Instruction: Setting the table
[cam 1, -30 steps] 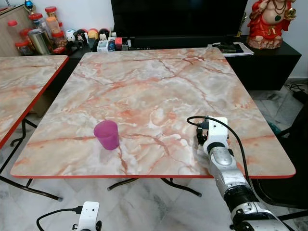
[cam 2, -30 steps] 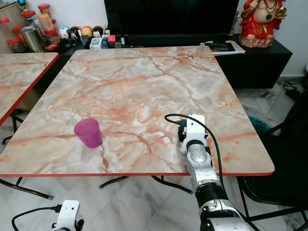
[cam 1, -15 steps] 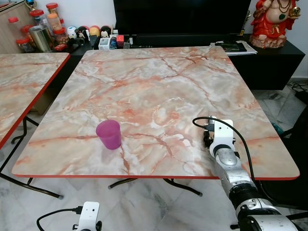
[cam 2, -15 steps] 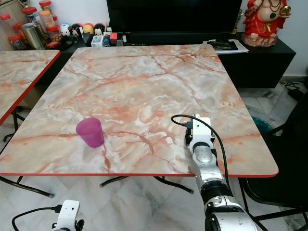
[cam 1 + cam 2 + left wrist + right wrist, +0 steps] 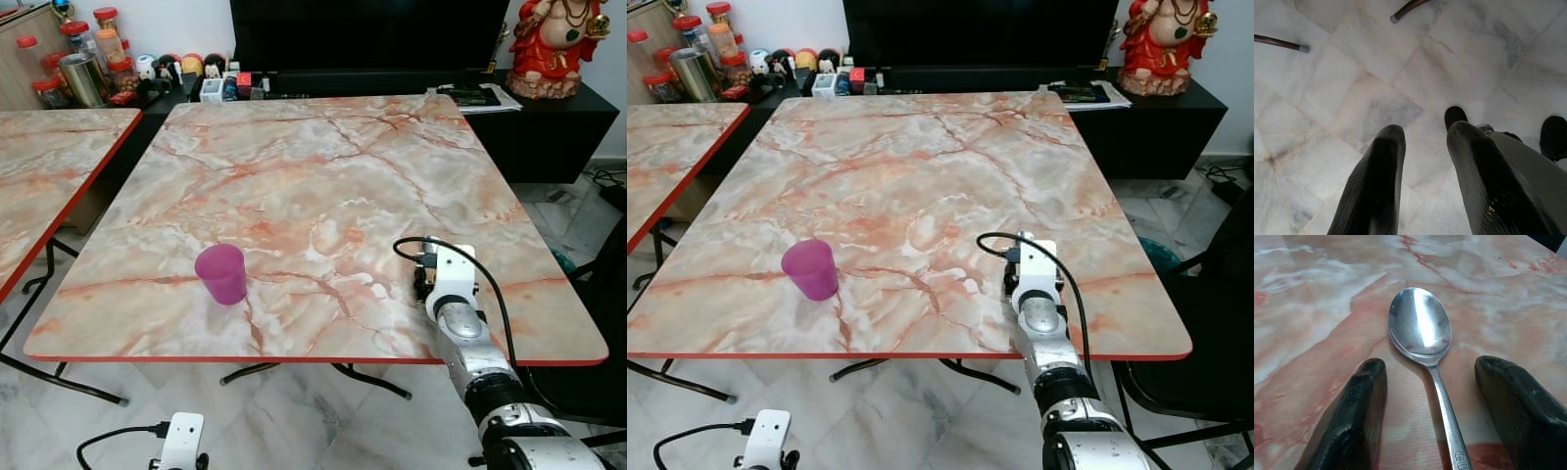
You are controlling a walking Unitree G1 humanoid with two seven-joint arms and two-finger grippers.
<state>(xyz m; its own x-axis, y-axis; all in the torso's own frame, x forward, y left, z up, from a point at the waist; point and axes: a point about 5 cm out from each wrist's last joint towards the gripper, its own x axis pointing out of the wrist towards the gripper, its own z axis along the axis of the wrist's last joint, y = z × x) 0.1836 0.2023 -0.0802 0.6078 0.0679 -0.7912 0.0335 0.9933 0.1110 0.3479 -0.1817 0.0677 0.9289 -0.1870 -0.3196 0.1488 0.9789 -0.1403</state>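
Right wrist view: spoon (image 5: 1420,328) between end effector (image 5: 1432,411) fingers

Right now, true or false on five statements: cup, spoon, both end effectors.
1. The purple cup stands upright on the table. True.
2. A spoon lies on the table between the right end effector's open fingers. True.
3. The right end effector is shut on the spoon. False: its fingers stand apart on either side, not touching it.
4. The left end effector hovers over the cup. False: it hangs over the floor.
5. The cup is blue. False: purple.
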